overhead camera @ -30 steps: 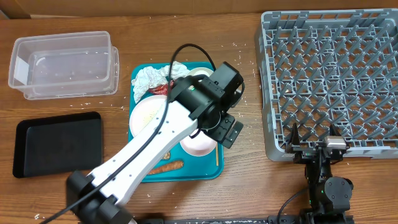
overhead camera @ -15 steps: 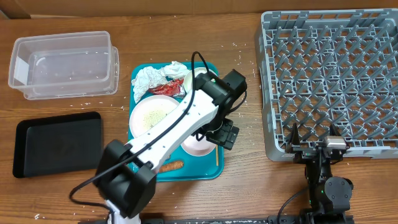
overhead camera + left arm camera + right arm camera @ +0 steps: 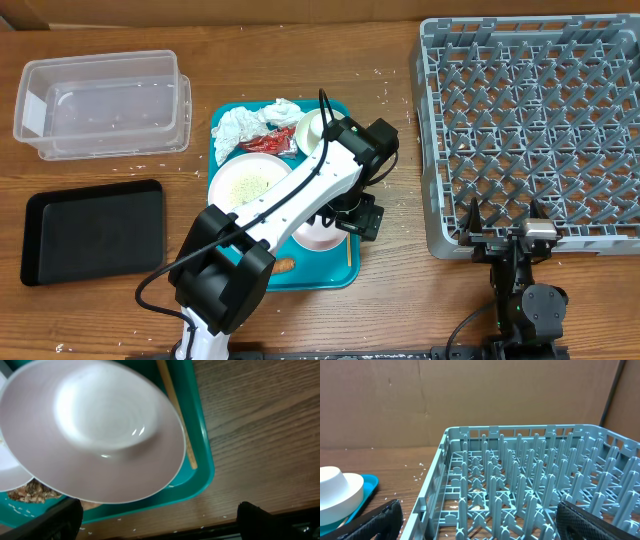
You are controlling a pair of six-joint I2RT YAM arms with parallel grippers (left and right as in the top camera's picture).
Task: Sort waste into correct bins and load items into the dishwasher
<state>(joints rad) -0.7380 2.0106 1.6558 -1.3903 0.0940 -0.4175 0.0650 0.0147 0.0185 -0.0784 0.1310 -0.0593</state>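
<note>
Only the overhead view shows the red wrapper.

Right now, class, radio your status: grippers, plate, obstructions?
Left gripper open over small plate, nothing held. Right gripper open by dish rack. Wooden stick alongside plate.

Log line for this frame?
left tool open, above pinkish plate on teal tray | right tool open, beside dish rack | nothing held
</note>
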